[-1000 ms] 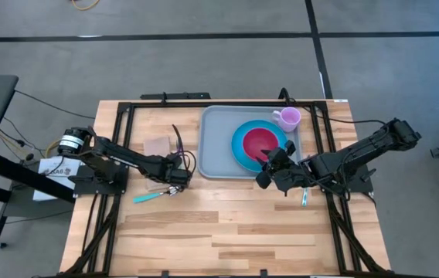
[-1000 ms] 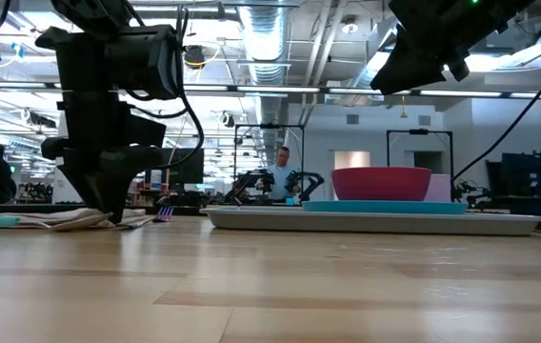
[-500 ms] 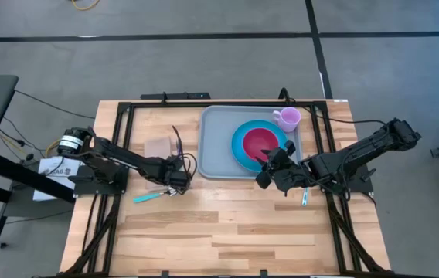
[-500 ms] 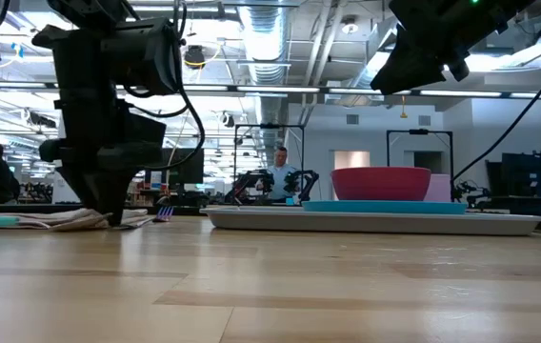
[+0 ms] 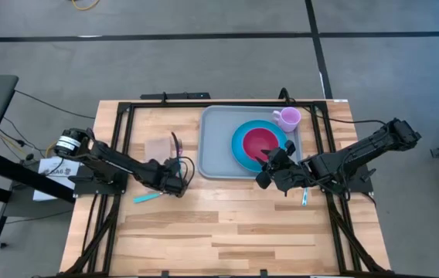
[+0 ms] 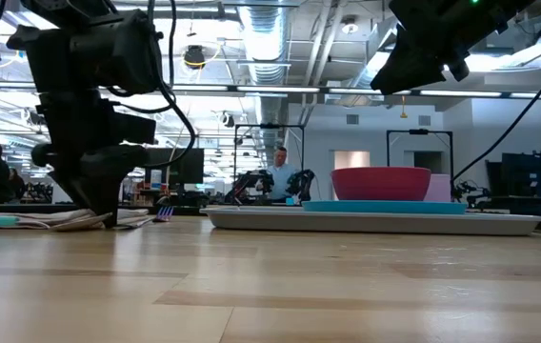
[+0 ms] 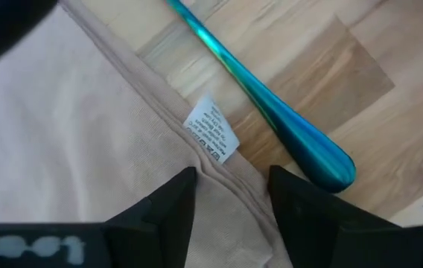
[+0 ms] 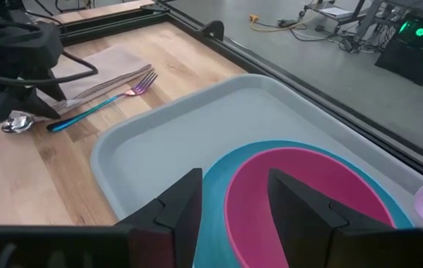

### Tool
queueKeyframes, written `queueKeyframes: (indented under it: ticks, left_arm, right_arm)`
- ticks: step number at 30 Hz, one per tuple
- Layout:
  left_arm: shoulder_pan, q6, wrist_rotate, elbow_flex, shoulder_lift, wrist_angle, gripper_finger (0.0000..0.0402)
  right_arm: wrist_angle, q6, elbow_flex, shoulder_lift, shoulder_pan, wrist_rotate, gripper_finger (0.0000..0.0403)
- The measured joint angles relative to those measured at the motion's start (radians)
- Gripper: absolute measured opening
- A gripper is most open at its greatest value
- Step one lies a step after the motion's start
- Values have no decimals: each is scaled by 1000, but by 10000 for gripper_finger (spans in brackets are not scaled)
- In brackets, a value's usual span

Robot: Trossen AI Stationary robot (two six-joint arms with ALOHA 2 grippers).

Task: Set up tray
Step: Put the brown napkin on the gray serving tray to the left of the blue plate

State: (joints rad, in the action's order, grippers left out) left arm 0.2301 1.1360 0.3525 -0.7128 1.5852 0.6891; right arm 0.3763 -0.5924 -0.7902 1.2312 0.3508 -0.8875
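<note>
**Tray loaded at the back, left tool down on the napkin**

The tray (image 5: 218,145) sits at the far middle of the surface (image 5: 227,239), carrying a blue plate (image 5: 239,147) with a red bowl (image 5: 260,141), a pink mug (image 5: 287,118) at its corner. The right tool (image 5: 268,171), fingers spread, hovers at the tray's near edge. Off to the left, the left tool (image 7: 230,195), fingers parted, presses on a beige napkin (image 7: 62,134), a teal utensil (image 7: 271,104) just beside it. A fork (image 8: 111,97) lies nearby.
</note>
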Motion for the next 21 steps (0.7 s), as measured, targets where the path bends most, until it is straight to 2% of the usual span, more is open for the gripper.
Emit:
queueKeyframes:
  ticks: [3, 8, 9, 17, 21]
  left_arm:
    - [3, -20, -6, 0, 0, 2, 121]
    - [7, -28, -9, 1, 1, 8, 23]
    - [7, -25, 3, 2, 1, 8, 14]
    - [3, 13, 149, -35, -68, 36, 4]
    - [7, 23, 290, -83, -149, 93, 4]
  right_arm:
    - [0, 0, 0, 0, 0, 0, 147]
    - [0, -1, 0, 0, 0, 0, 147]
    - [0, 0, 0, 0, 0, 0, 147]
    - [-2, -1, 0, 0, 0, 0, 147]
    - [-3, 0, 0, 0, 0, 0, 147]
